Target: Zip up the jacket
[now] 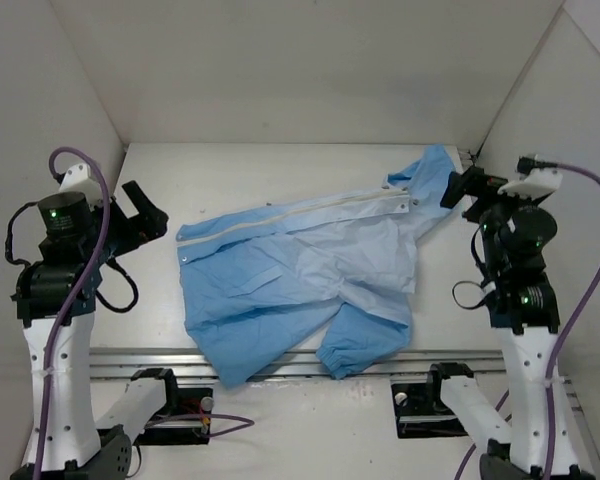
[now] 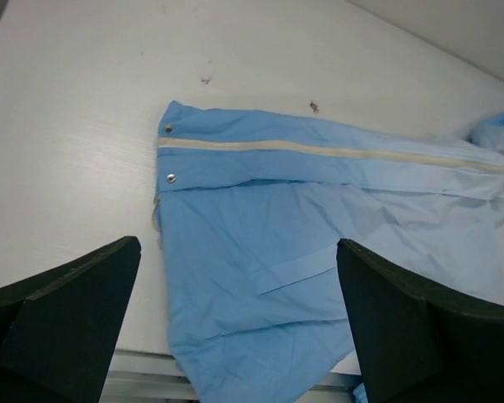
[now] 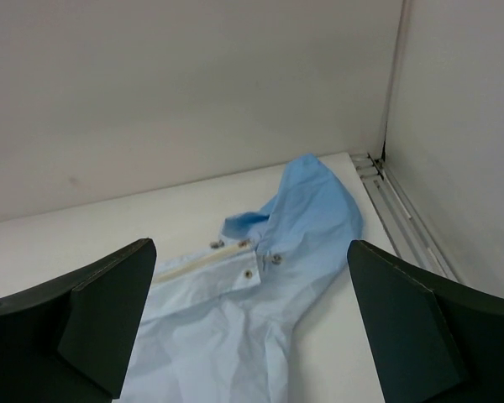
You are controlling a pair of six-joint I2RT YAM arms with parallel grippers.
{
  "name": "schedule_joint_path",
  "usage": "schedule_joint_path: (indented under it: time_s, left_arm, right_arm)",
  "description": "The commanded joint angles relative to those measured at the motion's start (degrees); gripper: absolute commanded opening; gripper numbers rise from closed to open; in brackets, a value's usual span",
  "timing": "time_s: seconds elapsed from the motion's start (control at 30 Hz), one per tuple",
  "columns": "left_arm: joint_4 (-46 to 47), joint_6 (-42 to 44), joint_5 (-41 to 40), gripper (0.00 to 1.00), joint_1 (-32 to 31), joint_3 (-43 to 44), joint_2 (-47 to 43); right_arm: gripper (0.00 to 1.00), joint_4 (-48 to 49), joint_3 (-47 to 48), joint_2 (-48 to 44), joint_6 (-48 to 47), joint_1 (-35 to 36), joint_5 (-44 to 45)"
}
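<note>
Thin light blue hooded jacket (image 1: 300, 280) lies on the white bench (image 1: 280, 180), hood toward its far right corner; left fingers (image 2: 67, 319) and right fingers (image 3: 420, 327) gape wide, empty.

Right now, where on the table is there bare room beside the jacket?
Free: behind the jacket, between placket and back wall; also between left gripper and hem. Crowded: hood by the right gripper, sleeve over the front rail.
</note>
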Motion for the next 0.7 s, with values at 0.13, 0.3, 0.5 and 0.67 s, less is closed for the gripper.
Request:
schedule_joint_path:
  time_s: [0.13,0.3,0.5,0.67]
  left_arm:
    - [-3.6,5.8,-19.2,1.0,-4.4,-10.7,-13.8]
    - [-5.8,4.0,-22.6,1.0,-4.9,-15.4,-21.2]
    - [-4.7,3.4,-22.6,1.0,-2.6,-19.9,-25.1]
    - [-1.2,1.3,-24.8,0.99,-4.4,-24.7,-29.4]
  right_arm:
    - [0.97,-7.5,-13.0,-18.0,1.1,0.3,-2.4]
    - [0.98,-12.8,-18.7,-27.9,1.9,0.4,-1.4]
    - [0.98,-14.5,-21.4,-34.8,2.6,3.0,6.3]
    - [0.98,-15.7,-21.3,-33.8,3.4,7.1,8.7]
